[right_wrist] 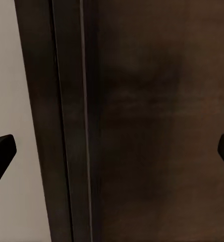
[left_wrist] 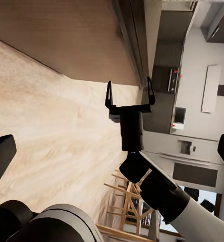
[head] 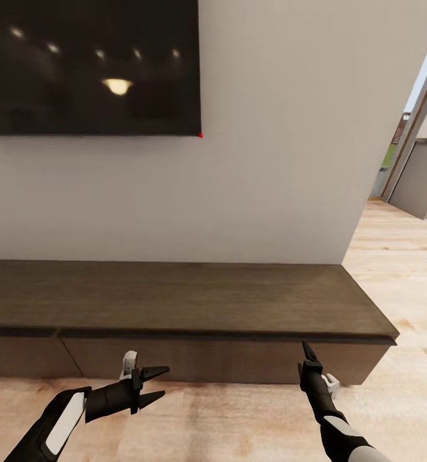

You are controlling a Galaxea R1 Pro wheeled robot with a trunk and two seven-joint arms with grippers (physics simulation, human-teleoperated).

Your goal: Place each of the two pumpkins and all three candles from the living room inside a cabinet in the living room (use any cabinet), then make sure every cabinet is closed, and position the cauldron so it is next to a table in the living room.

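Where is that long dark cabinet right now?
In the head view, the cabinet sits against the wall below the TV, directly ahead of both grippers.

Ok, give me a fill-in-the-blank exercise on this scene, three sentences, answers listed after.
1. Both drawer fronts of the cabinet are ____.
2. The right gripper points its fingers at the cabinet's ____ drawer front.
3. Above the cabinet, a dark ____ hangs on the wall.

Missing words: closed; right; television
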